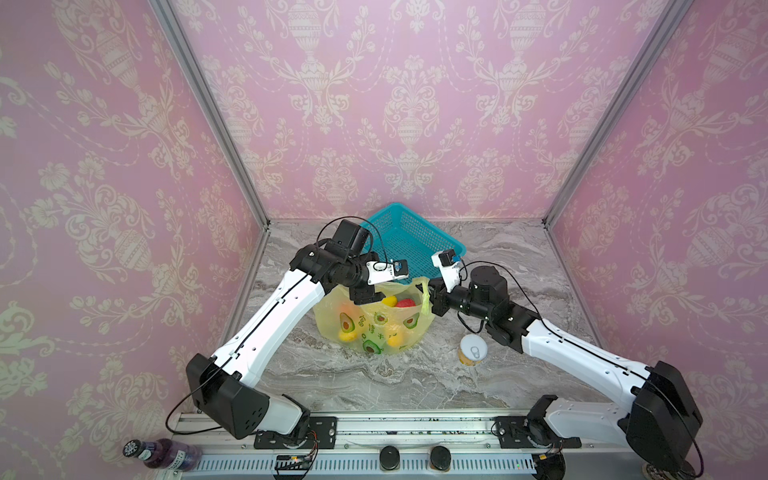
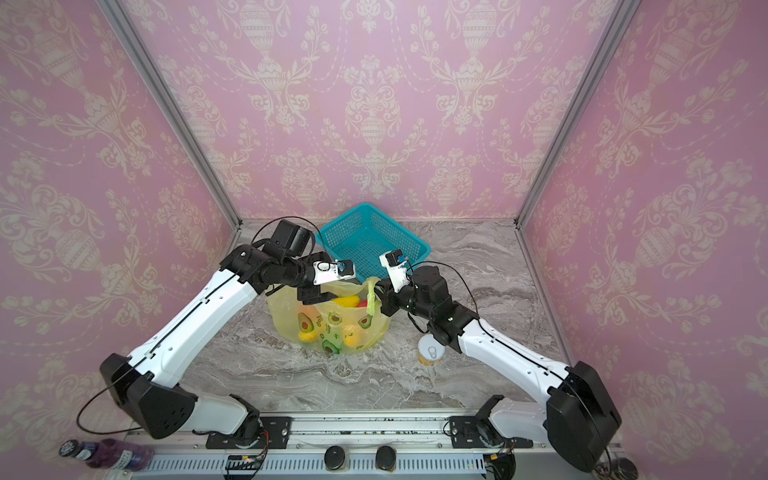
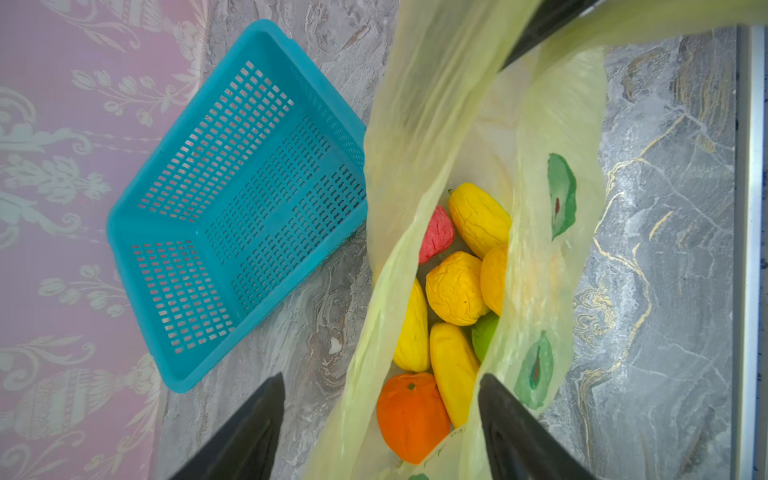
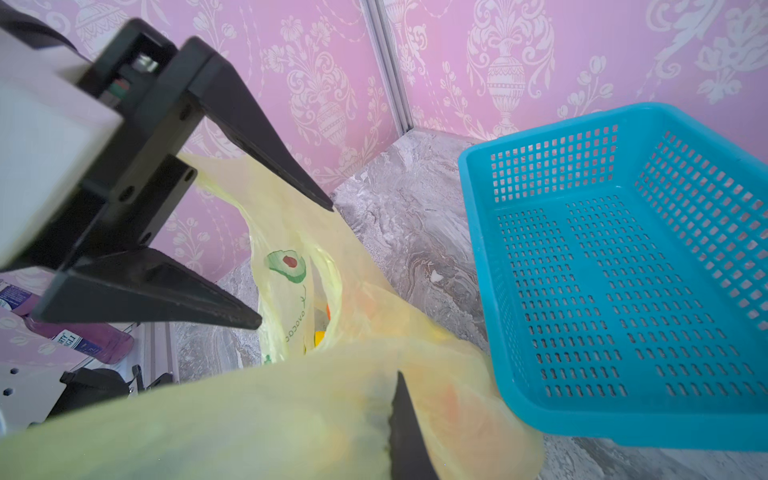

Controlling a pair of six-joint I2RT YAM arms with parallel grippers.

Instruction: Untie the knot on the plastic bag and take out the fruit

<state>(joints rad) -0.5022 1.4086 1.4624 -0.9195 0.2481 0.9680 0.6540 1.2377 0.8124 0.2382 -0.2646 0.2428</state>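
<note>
Plastic bag (image 1: 374,328): thin, translucent yellow-green, avocado prints; stands upright midway across the marble top (image 1: 332,386), mouth gaping, top edge lifted on the right. Handle loop (image 1: 424,301) untied, drooping down the right side. Fruit (image 3: 455,289) heaped at the bottom, pieces touching: several wrinkled yellow ones, one orange ball (image 3: 411,415), one pink-red piece (image 3: 434,235), a sliver of green (image 3: 484,334).

High top views face down; both wrist cameras closely see the plastic bag (image 3: 432,124).
</note>
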